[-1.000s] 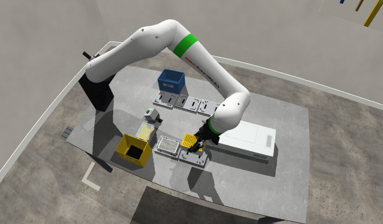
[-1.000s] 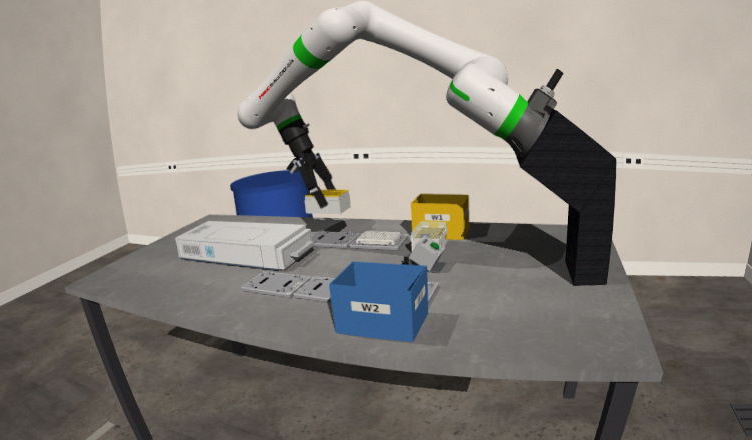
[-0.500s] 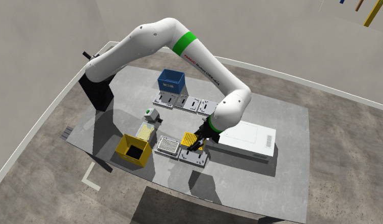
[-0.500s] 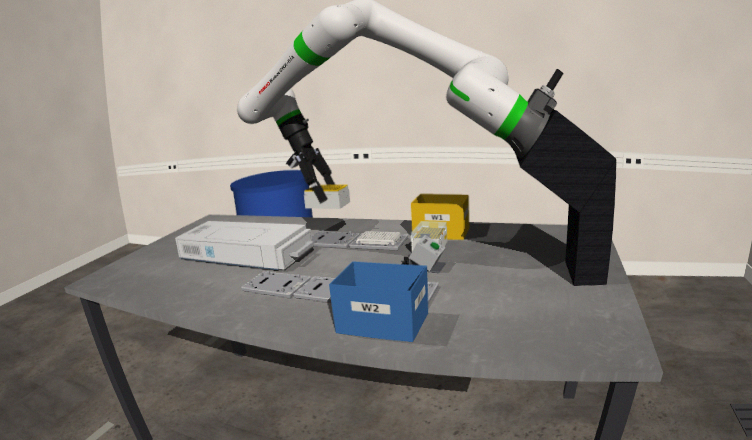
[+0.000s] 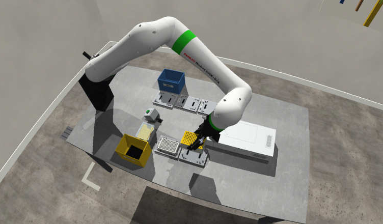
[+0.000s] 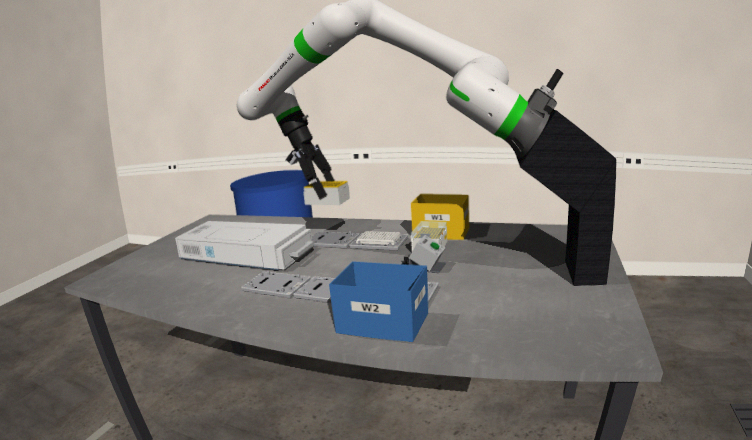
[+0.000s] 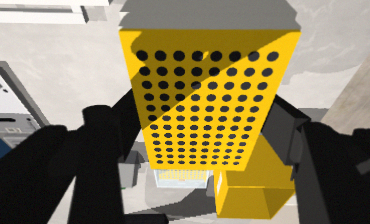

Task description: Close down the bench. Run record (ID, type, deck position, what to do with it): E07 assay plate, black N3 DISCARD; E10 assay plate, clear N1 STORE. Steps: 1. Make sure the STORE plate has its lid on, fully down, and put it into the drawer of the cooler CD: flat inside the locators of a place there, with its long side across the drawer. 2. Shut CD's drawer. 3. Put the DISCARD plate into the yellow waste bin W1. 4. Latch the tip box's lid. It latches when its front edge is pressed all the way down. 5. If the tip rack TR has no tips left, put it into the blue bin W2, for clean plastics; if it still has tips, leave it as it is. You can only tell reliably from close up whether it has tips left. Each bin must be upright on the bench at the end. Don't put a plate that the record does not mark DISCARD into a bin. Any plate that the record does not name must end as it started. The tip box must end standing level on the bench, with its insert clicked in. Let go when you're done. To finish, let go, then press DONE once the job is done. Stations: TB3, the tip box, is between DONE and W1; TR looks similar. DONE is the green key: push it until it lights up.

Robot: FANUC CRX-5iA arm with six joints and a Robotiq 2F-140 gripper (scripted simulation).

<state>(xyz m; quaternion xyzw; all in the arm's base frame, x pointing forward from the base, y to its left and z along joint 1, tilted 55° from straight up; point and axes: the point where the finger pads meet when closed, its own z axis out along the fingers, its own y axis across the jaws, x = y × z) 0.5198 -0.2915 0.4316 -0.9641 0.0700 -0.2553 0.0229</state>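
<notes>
From the room side, the bin marked W2 point(image 6: 377, 306) stands nearest on the table point(image 6: 531, 328). Behind it sit the key box point(image 6: 429, 251) and the bin marked W1 point(image 6: 438, 216). Left lies the cooler point(image 6: 236, 243). Above the nests between, the gripper point(image 6: 319, 183) holds the tip rack point(image 6: 332, 192) aloft.
</notes>
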